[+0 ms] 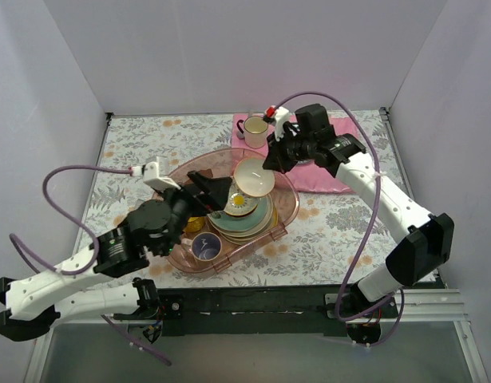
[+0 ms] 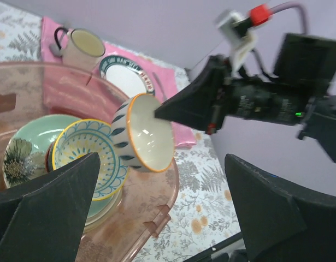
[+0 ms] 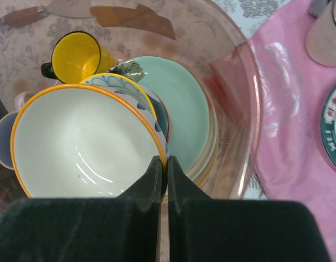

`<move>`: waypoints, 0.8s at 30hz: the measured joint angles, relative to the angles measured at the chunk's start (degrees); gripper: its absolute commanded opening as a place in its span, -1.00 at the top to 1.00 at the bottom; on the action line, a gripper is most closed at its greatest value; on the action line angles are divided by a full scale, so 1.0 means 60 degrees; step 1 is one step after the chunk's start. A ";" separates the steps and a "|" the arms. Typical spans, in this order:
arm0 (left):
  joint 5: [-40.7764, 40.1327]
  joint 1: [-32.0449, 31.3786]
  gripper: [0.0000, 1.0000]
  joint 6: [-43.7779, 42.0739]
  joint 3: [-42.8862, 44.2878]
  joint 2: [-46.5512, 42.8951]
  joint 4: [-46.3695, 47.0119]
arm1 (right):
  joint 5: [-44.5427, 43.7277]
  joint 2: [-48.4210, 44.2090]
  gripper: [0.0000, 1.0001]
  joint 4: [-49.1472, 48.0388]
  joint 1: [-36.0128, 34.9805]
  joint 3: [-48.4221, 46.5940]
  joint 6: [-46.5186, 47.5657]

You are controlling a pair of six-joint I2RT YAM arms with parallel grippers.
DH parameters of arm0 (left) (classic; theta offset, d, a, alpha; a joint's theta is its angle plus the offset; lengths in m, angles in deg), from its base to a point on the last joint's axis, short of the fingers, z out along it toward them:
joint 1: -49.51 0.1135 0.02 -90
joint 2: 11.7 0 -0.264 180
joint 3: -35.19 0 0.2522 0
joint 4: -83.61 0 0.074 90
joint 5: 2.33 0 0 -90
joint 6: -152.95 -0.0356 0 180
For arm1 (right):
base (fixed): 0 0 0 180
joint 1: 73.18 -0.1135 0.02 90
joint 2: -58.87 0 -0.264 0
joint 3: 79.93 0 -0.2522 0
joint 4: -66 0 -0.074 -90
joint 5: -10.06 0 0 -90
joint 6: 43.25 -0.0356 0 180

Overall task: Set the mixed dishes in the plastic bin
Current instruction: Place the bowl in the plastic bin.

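The left end effector [image 1: 209, 183] hangs spread wide over the pink plastic bin [image 1: 290, 209], which holds stacked plates [image 1: 251, 223]. Farther back, the right end effector [image 3: 163, 164] pinches the rim of the patterned bowl [image 3: 86, 144], tilted above those plates.

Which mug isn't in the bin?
The cream mug with a dark rim, standing on the pink cloth beyond the translucent pink plastic bin. The yellow mug and the grey mug with a dark-blue inside sit in it.

Bright, even light is falling from above, throwing soft shadows onto the table [image 1: 333, 215]. Glare is streaking the plastic bin [image 3: 255, 109] rim; the left gripper [image 2: 162, 158] fingers [image 2: 47, 218] are looming blurred.
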 measured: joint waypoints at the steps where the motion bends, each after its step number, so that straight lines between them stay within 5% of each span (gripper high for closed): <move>1: 0.0157 0.0000 -0.96 -0.0270 -0.0127 -0.0437 0.0102 | -0.0058 0.0171 0.97 0.0062 -0.0240 -0.0113 0.0025; 12: 0.0321 0.0000 -0.96 -0.0739 -0.0889 -0.2699 -0.0827 | -0.1446 0.1676 0.97 0.0357 -0.2397 -0.0922 0.0758; 24: 0.0058 0.0000 -0.96 -0.0291 -0.1089 -0.3512 -0.1825 | -0.2929 0.1759 0.90 0.0382 -0.2528 -0.0998 0.1239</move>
